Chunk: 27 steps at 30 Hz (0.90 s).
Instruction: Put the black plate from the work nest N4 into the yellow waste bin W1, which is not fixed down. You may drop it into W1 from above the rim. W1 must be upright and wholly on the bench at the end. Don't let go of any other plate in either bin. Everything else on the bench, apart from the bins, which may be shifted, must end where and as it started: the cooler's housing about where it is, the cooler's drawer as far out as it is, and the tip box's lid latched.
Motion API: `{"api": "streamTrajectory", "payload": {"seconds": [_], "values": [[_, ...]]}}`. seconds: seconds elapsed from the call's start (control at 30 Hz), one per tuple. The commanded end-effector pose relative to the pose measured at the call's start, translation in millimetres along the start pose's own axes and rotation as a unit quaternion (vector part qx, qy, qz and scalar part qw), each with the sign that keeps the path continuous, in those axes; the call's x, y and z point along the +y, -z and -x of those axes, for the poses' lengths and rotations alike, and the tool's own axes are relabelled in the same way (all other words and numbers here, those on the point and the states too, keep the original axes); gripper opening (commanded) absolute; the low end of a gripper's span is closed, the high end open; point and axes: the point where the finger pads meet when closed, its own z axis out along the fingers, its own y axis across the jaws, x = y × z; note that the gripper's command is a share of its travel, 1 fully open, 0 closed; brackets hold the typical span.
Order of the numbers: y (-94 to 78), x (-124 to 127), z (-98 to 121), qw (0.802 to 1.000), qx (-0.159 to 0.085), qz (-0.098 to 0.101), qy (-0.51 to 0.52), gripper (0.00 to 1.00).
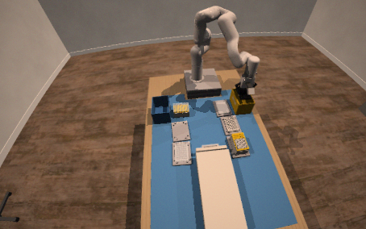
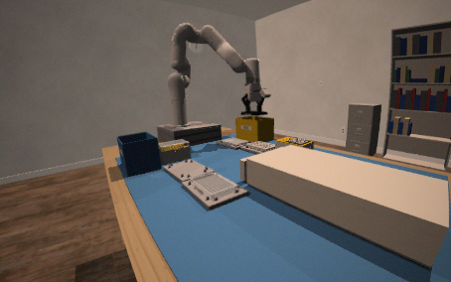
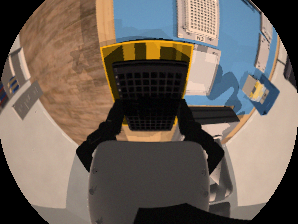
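We see the black gridded well plate (image 3: 148, 92) pinched between the dark gripper's (image 3: 148, 137) fingers, hanging over the open yellow waste bin (image 3: 174, 51). Risks we judge: off-centre release clips the rim — plate lands outside, or the loose bin tips or slides toward the bench edge (image 1: 262, 121).

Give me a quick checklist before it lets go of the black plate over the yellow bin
1. Gripper shut on the black plate: ok.
2. Plate over the yellow bin W1 opening, seen in the wrist view: ok.
3. W1 upright and wholly on the bench: ok.
4. Plate above the rim, not touching the walls: cannot tell.
5. Blue bin away from the drop: ok.
6. Cooler drawer unmoved: ok.
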Motion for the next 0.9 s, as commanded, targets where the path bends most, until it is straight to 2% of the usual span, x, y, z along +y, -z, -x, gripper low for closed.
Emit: {"api": "streamTrajectory", "payload": {"seconds": [0.0, 0.6, 0.63, 0.87], "values": [[1.4, -5.3, 0.6, 1.0, 0.001, -0.001, 0.0, 0.0], [1.4, -5.3, 0.6, 1.0, 0.001, -0.001, 0.0, 0.0], [1.4, -5.3, 0.6, 1.0, 0.001, -0.001, 0.0, 1.0], [1.4, -5.3, 0.6, 1.0, 0.001, -0.001, 0.0, 1.0]]}}
